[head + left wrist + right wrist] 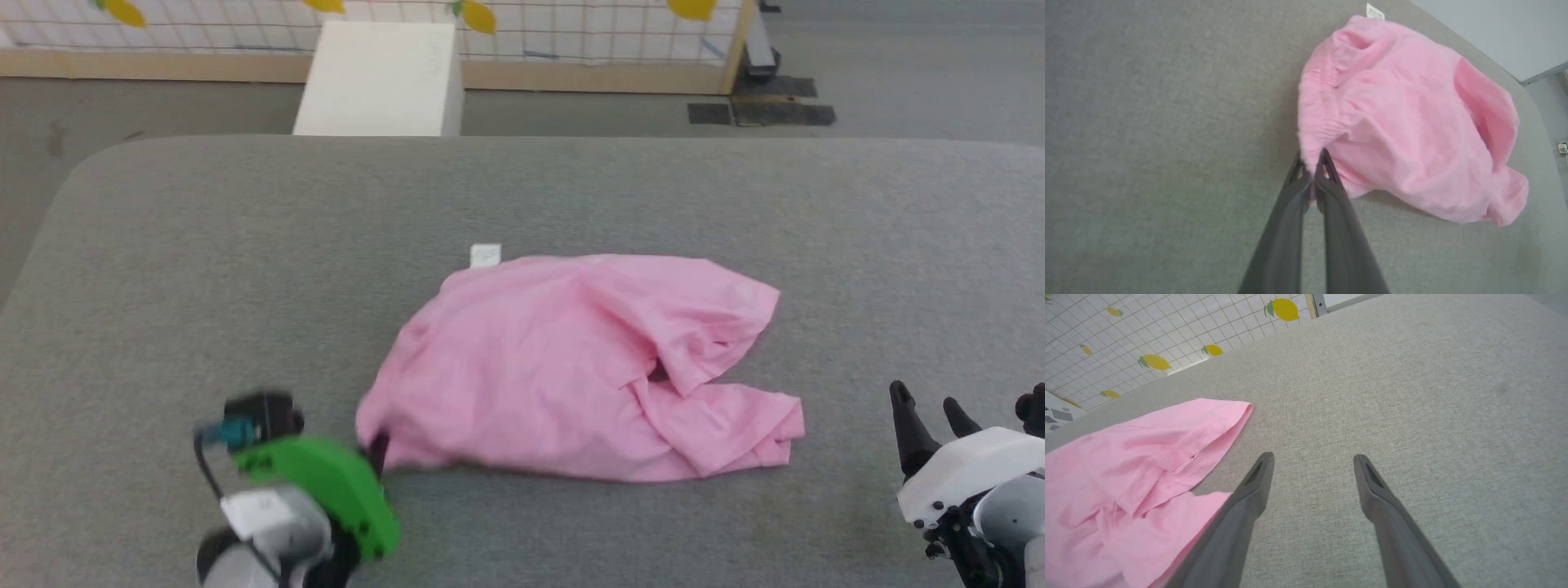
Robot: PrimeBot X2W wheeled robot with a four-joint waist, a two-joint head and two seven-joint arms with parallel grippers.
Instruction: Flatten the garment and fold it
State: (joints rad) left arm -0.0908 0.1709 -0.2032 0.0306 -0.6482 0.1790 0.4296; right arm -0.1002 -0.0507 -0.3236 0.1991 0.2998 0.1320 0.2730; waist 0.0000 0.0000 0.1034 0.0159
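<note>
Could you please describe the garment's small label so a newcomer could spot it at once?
On the wide grey table, a crumpled pink garment lies near the middle. At the left end of its far edge a small label tag sticks out onto the grey surface. It is the one white, square bit touching the pink fabric.

The garment (1404, 122) pinched between the left gripper's (1311, 159) jaws is thin, soft, matt pink cloth, creased and puckered along the gripped hem. Whether the small white label (486, 256) at its far edge is paper or woven tape cannot be told. The fingers (1286, 237) look like smooth, dull dark-grey plastic, as do the right gripper's (1313, 459). Between the spread right jaws the table cover (1412, 396) is grey woven fabric, matt and finely grainy. Behind the left jaws sits a smooth green plastic shell (326, 482); behind the right jaws, a smooth white plastic casing (971, 461).
</note>
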